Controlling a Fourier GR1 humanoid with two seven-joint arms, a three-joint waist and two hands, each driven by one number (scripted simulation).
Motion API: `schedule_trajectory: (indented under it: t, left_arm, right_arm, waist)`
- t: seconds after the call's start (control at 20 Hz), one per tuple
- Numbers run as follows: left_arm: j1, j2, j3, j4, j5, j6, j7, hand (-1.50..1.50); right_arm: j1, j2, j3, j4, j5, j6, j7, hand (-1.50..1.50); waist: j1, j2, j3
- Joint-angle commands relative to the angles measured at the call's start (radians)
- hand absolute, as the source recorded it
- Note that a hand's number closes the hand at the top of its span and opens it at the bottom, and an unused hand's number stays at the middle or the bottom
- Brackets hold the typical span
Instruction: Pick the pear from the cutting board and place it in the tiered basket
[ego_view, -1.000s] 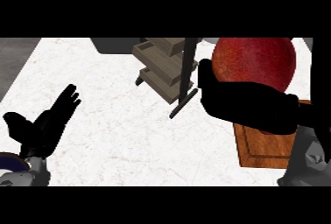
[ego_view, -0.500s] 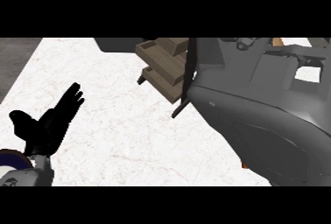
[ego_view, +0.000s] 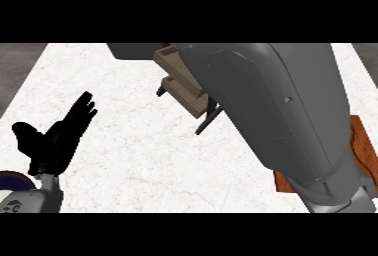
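My right forearm (ego_view: 280, 110) fills the right half of the head view, running from the lower right up to the top edge. Neither its hand nor the pear shows anywhere. The tiered basket (ego_view: 181, 82), tan wood on dark legs, stands at the back middle of the counter, and the forearm covers its right part. A strip of the brown cutting board (ego_view: 363, 150) shows at the right edge behind the forearm. My left hand (ego_view: 55, 140) rests open at the lower left, fingers up, away from the basket.
The white marbled counter (ego_view: 148, 160) spreads between my left hand and the basket. A dark grey object (ego_view: 133, 50) lies at the counter's back edge, left of the basket's top.
One second ago my right hand held the red pear above the board. Since then the arm has swung up and left toward the basket, and its forearm now hides hand and pear.
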Motion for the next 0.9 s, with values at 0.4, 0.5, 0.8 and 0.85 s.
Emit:
schedule_trajectory:
  t: [0.4, 0.5, 0.8, 0.85]
  left_arm:
    - [-0.004, 0.011, 0.039, 0.027, 0.007, -0.019, -0.008, 0.0]
    - [-0.024, 0.016, 0.041, 0.044, 0.019, -0.044, -0.014, 0.0]
    - [-0.009, -0.019, 0.025, 0.048, -0.003, -0.023, -0.046, 0.0]
    - [0.009, 0.007, 0.035, 0.034, -0.001, -0.043, -0.043, 0.0]
  right_arm:
    - [-0.046, 0.008, 0.0, 0.276, 0.062, -0.215, -0.001, 1.5]
    - [-0.103, 0.008, 0.009, 0.364, 0.084, -0.254, -0.007, 1.5]
    - [-0.084, 0.008, -0.008, 0.394, 0.131, -0.481, -0.043, -1.5]
    - [-0.079, 0.008, 0.006, 0.442, 0.123, -0.508, -0.055, -1.5]
  waist:
    - [-0.013, 0.001, 0.001]
    - [-0.005, 0.004, 0.0]
    - [-0.003, 0.003, 0.001]
    - [0.004, 0.003, 0.0]
